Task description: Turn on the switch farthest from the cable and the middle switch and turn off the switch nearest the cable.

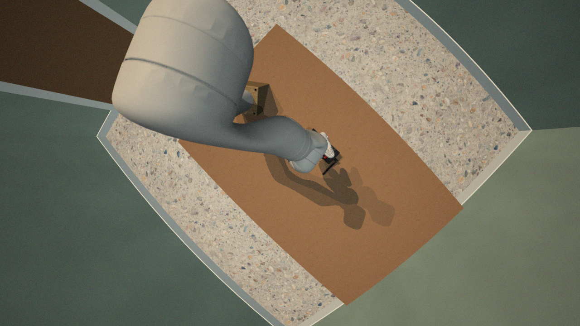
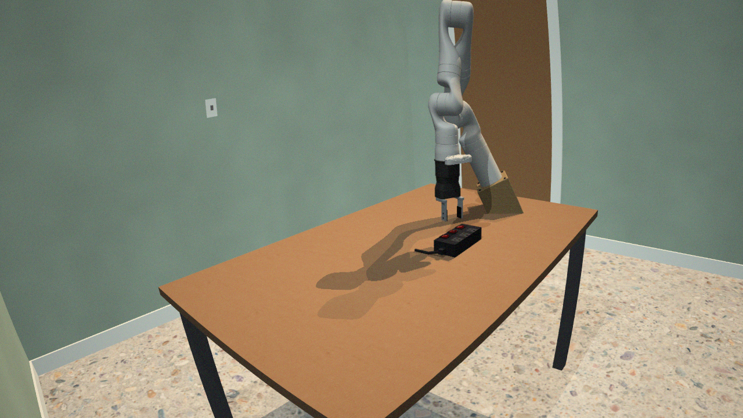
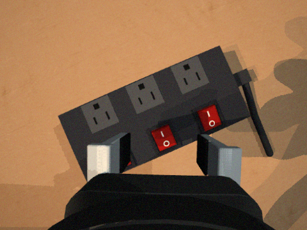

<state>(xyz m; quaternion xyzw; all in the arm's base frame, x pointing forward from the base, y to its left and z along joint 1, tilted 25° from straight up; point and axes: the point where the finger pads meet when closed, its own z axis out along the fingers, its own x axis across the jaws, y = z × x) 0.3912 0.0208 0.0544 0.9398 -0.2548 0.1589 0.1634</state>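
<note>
A black power strip [image 3: 158, 104] lies flat on the brown table, right way up, with three grey outlets and red rocker switches along its near edge. Its cable [image 3: 256, 111] leaves at the right end in the wrist view. The switch nearest the cable [image 3: 209, 117] and the middle switch [image 3: 164, 138] are in plain view; the farthest switch is almost hidden behind my left finger. My gripper [image 3: 163, 147] is open and empty, hovering a little above the strip's switch side. The strip also shows in the exterior view [image 2: 458, 238], with my gripper [image 2: 450, 210] above its back edge.
The arm's tan wedge base [image 2: 498, 197] stands on the table behind the strip. In the top view the arm [image 1: 243, 129] covers most of the strip [image 1: 331, 158]. The table edge lies to the right of the strip.
</note>
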